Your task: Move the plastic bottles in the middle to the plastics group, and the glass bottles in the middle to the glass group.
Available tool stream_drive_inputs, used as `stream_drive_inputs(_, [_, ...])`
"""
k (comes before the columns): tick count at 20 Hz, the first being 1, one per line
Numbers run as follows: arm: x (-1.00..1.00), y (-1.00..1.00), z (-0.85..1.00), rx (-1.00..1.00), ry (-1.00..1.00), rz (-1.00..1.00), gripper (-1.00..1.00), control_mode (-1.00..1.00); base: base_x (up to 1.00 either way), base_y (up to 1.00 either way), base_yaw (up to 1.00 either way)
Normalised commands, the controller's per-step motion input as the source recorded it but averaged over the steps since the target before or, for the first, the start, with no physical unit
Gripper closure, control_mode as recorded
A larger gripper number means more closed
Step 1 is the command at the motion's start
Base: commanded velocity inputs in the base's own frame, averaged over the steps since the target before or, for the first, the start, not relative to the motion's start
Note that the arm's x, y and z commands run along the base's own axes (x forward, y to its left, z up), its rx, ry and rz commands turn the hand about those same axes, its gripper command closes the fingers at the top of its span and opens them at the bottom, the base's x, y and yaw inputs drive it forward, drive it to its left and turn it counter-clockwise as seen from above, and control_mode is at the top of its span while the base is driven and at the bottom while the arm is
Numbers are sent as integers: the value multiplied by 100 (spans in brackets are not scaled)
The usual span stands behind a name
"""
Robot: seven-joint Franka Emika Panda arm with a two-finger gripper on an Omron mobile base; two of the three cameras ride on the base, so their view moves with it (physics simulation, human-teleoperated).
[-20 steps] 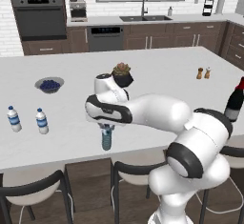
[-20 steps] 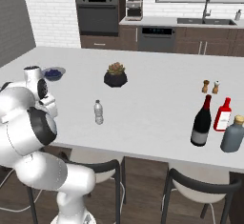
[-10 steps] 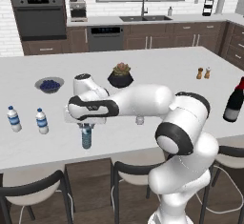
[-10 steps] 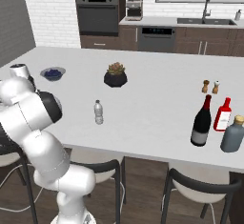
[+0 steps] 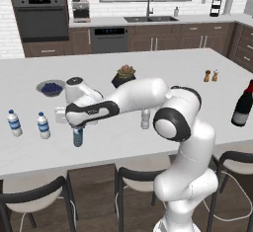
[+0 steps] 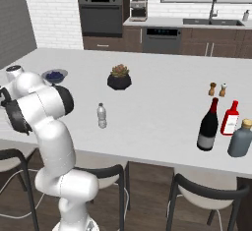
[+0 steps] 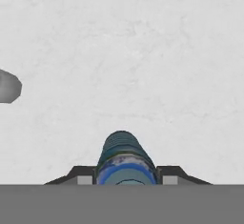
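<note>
In the left base view you have the gripper [image 5: 78, 130] at the left of the frame, closed around the teal bottle [image 5: 78, 137], which hangs just right of the two blue-banded water bottles [image 5: 43, 126] on the white counter [image 5: 163, 63]. A second ago the arm held it nearer the frame's centre, so the carry toward the plastics group is nearly done (what remains, I'd judge, is to lower it and let go). The clear grey bottle [image 5: 145, 118] waits at mid-frame, and the dark wine bottle [image 5: 243, 105] stands at the right edge.

In the right base view the arm has swung to the far left. The wine bottle [image 6: 208, 126] stands beside the red bottle [image 6: 230, 118] at right.

In the hand view the bottle [image 7: 125, 160] sits clamped between both fingertips [image 7: 85, 178], bottom centre.
</note>
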Motion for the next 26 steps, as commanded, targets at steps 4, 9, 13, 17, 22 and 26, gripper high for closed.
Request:
stream_drive_inputs(4, [48,17,-6,0,3,1,100,-100,0,0,0])
stream_drive_inputs(9, [46,51,-8,0,0,0,100,-100,0,0,0])
stream_drive_inputs(13, [39,36,-11,0,0,0,100,-100,0,0,0])
stream_drive_inputs(17, [34,21,-20,0,0,0,100,-100,0,0,0])
stream_drive_inputs(22, [-7,-14,-19,0,0,0,100,-100,0,0,0])
stream_drive_inputs(26, [-29,-30,0,1,0,0,100,-100,0,0,0])
